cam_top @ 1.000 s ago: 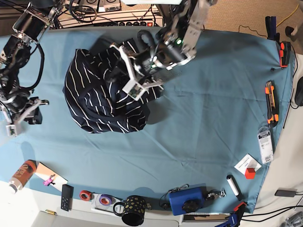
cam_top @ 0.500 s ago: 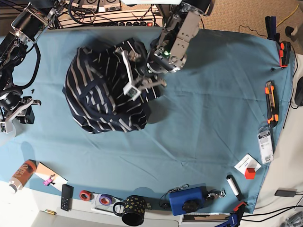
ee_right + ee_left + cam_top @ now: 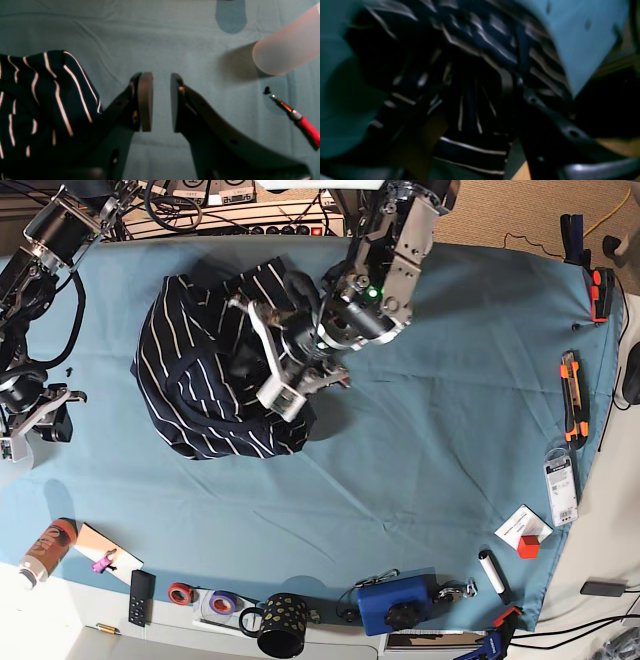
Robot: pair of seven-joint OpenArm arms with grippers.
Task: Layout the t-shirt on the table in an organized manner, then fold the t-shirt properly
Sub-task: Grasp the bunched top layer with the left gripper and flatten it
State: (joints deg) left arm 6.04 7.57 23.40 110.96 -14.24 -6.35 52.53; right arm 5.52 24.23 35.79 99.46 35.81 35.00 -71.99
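Teal cloth covered your table [image 3: 450, 430], and the shirt [image 3: 200, 380] lay crumpled at about ten o'clock from its middle. Your left gripper [image 3: 285, 365] hung high over the shirt's right part with striped cloth in view below its parted fingers [image 3: 542, 105]. Your right gripper [image 3: 161, 101] hung at nine o'clock, well apart from the shirt on bare cloth, jaws narrowly parted and holding nothing — a red screwdriver [image 3: 302, 122] lay nearby.

The t-shirt [image 3: 205, 380] is soft, matt striped cloth lying rumpled on the table [image 3: 450, 380], itself smooth matt teal cloth.
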